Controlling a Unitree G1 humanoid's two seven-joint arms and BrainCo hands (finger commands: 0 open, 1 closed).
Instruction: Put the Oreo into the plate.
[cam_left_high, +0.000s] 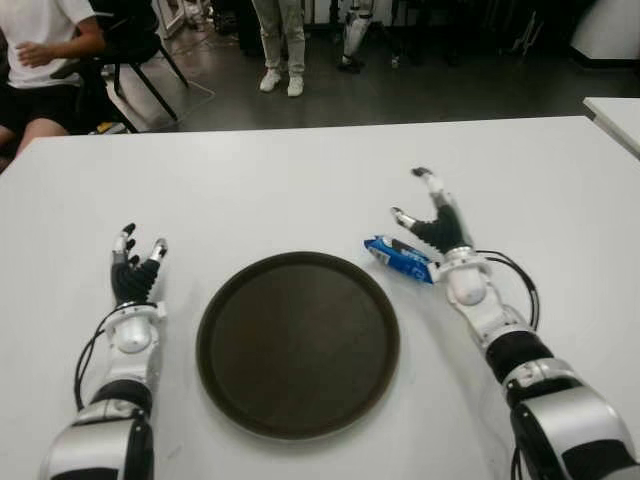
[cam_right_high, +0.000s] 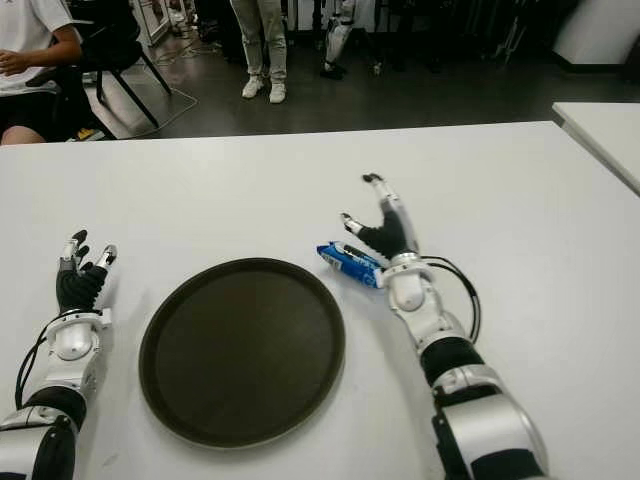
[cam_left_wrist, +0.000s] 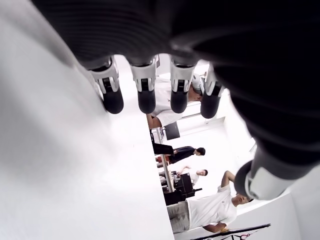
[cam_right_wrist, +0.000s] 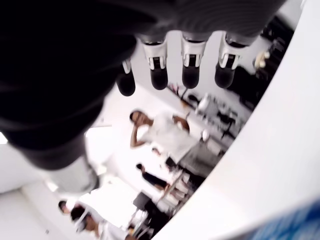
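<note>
Oreo pack (cam_left_high: 399, 258): small blue foil wrapper, lying flat on the white worktop (cam_left_high: 300, 180), just off the plate's right rim. Judging by looks: light, slick film, contents brittle, so a hard squeeze likely cracks the biscuits. Best hold is probably across the short width near the middle, thumb one side, fingers the other, light pressure.

Right hand (cam_left_high: 437, 225): fingers (cam_left_high: 425, 178) spread and extended, holding nothing. Pack sits at the thumb side, near the heel of the palm, behind the fingertips; contact with the thumb not clear. Right wrist view shows the fingers straight, with a blue edge in one corner.

Plate (cam_left_high: 298, 342): dark round tray, nothing in it, on the thumb side of the right hand beyond the pack.

Left hand (cam_left_high: 134, 268): on the plate's left side, fingers relaxed and extended, nothing held.

Oreo not yet grasped.
</note>
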